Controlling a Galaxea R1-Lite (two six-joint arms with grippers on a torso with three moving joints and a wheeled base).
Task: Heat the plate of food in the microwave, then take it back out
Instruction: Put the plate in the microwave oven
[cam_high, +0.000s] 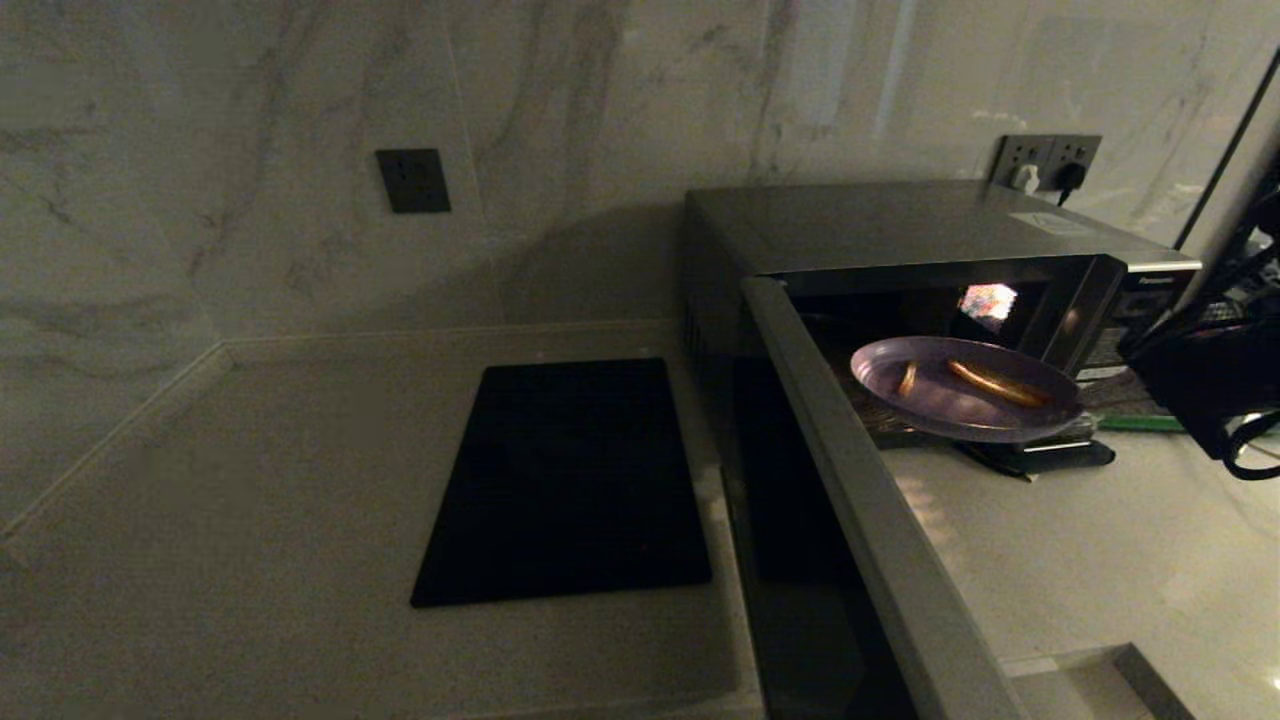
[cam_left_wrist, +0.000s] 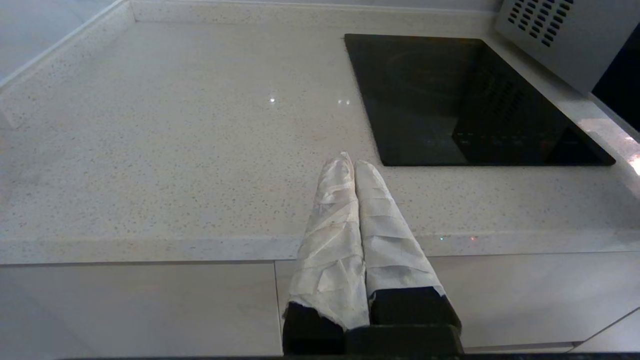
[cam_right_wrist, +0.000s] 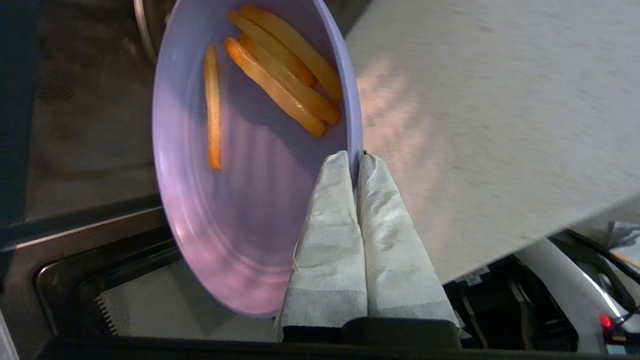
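The microwave (cam_high: 900, 225) stands at the back right with its door (cam_high: 860, 480) swung wide open toward me and its inside lit. The lavender plate of food (cam_high: 965, 395) hangs in the air just in front of the opening, with several orange fries (cam_high: 995, 383) on it. In the right wrist view my right gripper (cam_right_wrist: 356, 160) is shut on the near rim of the plate (cam_right_wrist: 240, 200), and the oven cavity (cam_right_wrist: 75, 110) lies beyond it. My right arm (cam_high: 1200, 380) reaches in from the right edge. My left gripper (cam_left_wrist: 352, 162) is shut on nothing, hovering over the counter's front edge.
A flat black cooktop (cam_high: 570, 480) is set in the pale stone counter (cam_high: 250, 500) left of the open door. A green board (cam_high: 1140, 423) and a dark flat object (cam_high: 1040, 458) lie on the counter under and right of the plate. Wall sockets (cam_high: 1045, 160) sit behind the microwave.
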